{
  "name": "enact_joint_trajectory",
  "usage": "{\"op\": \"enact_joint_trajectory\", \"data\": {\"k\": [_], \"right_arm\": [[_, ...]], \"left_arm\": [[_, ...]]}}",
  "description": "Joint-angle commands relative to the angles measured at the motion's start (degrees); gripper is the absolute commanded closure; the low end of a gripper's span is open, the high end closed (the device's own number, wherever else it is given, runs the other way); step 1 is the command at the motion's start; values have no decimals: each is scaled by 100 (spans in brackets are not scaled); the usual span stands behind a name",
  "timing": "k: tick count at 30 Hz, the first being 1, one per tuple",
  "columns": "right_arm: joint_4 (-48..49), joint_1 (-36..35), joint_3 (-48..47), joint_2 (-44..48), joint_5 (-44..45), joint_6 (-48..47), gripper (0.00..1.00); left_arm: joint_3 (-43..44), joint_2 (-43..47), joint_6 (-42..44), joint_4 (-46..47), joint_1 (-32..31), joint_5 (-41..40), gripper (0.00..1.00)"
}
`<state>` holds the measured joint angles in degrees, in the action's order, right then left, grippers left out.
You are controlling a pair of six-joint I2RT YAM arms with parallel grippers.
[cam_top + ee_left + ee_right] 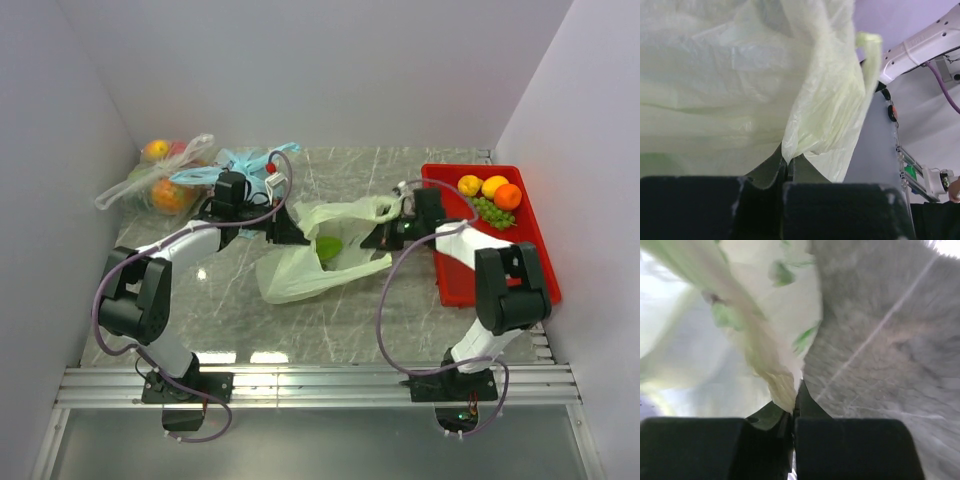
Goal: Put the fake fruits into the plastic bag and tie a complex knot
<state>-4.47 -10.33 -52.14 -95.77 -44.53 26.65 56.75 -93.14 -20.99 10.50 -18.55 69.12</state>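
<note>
The pale green plastic bag (pixel 310 262) lies in the middle of the marble table, its mouth stretched between both grippers. My left gripper (pixel 292 232) is shut on the bag's left edge; the film fills the left wrist view (pixel 740 85). My right gripper (pixel 385 235) is shut on the bag's right handle, seen bunched in the right wrist view (pixel 775 375). A green shape (pixel 328 247) shows through the bag. Two yellow-orange fruits (pixel 469 185), an orange ball (pixel 508 196) and a green grape bunch (pixel 491 212) lie in the red tray (pixel 500 270) at right.
A clear bag with wrapped orange and red fruits (pixel 160 180) lies at the back left. A light blue bag (pixel 245 165) lies beside it behind my left arm. White walls close in left, right and back.
</note>
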Motion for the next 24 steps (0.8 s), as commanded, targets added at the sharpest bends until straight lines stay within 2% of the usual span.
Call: {"op": "enact_joint_trajectory", "data": {"k": [1,6,7,9,12,16,18,19,20,22,24], "right_arm": [[-290,399,-586,1249,-495,-300,100],[-1494,444,-666,2184,-951,-574,100],[-1617,357,-605,2316,-908,-608,100],[-2030,242,-596,2326,-733,-844,100],[-2058,-21,-455,2142,-373,-916,100],[-1786,-57,-472,1685,-117,-881,100],[-1680,-92,-525,1640,-91,-803,100],[-1645,-118,-569,1649,-73,-793,100],[-1627,-145,-587,1666,-64,-759,100],[-1618,-171,-639,1728,-56,-732,100],[-1627,-198,-657,1754,-29,-697,100]], "left_arm": [[407,270,623,-848,114,-57,98],[258,280,-96,-375,386,-408,93],[284,253,-159,-356,387,-756,93],[362,52,-212,-374,387,-961,95],[616,-351,-133,-768,395,-1637,94],[960,-766,104,-1181,387,-1622,89],[1030,-793,418,-1348,387,-1543,83],[1083,-767,551,-1436,395,-1403,79],[1258,-697,883,-1715,422,-1210,69],[1373,-504,1044,-1754,492,-885,61],[1461,-128,1088,-1710,649,-438,33]]}}
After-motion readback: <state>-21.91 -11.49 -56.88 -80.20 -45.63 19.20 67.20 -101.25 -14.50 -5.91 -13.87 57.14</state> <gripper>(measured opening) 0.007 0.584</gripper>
